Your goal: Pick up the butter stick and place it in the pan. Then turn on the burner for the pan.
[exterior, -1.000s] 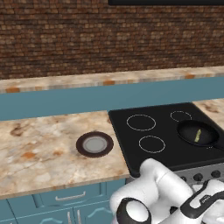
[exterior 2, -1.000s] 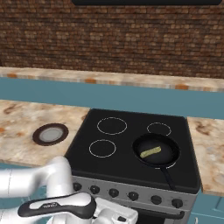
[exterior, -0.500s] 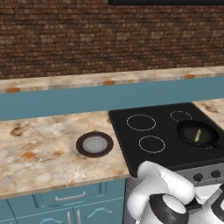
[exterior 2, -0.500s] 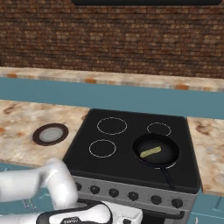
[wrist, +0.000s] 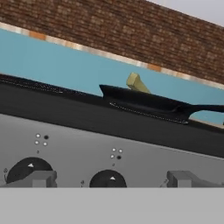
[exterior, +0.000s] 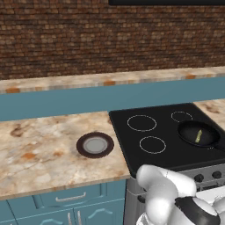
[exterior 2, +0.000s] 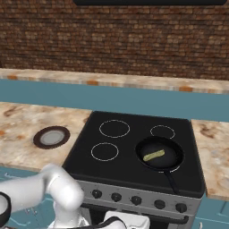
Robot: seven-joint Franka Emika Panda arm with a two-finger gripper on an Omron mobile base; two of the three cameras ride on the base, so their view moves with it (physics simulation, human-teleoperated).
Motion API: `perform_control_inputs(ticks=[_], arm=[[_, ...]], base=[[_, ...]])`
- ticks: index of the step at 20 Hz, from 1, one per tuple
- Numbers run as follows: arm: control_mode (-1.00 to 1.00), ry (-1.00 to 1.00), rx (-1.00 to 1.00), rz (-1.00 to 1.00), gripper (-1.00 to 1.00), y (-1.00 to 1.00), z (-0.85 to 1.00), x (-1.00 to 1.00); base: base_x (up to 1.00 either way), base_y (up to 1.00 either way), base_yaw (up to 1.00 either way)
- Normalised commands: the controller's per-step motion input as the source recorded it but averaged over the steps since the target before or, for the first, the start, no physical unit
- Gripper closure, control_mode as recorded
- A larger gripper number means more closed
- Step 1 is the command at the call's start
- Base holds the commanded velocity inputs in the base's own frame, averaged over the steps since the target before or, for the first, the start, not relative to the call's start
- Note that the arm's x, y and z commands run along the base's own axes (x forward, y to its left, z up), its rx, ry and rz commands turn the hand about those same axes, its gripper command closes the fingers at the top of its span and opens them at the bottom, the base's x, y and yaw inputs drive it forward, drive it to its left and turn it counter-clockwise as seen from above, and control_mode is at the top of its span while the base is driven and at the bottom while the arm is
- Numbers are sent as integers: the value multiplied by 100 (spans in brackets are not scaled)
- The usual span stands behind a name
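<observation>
On cooktop point(exterior 2: 134, 147) — butter stick point(exterior 2: 153, 155) in pan point(exterior 2: 159, 154) (marble counter point(exterior: 39, 149)) | end effector point(wrist: 112, 180): grip unclear

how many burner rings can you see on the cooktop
3 in the right base view: back left ring, back right ring, front left ring. The pan sits front right and may hide a fourth.
</observation>
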Motion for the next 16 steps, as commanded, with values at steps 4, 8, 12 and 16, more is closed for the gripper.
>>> perform_control_inputs(ticks=[4,8,12,16], arm=[[-100,0,0,0,-100,-1,0,17],[-100,1,0,0,-100,2,0,28],[-100,4,0,2,-100,6,-1,22],[-100,3,0,2,-100,0,-9,18]], base=[[0,0,0],[0,0,0],[0,0,0],[0,0,0]])
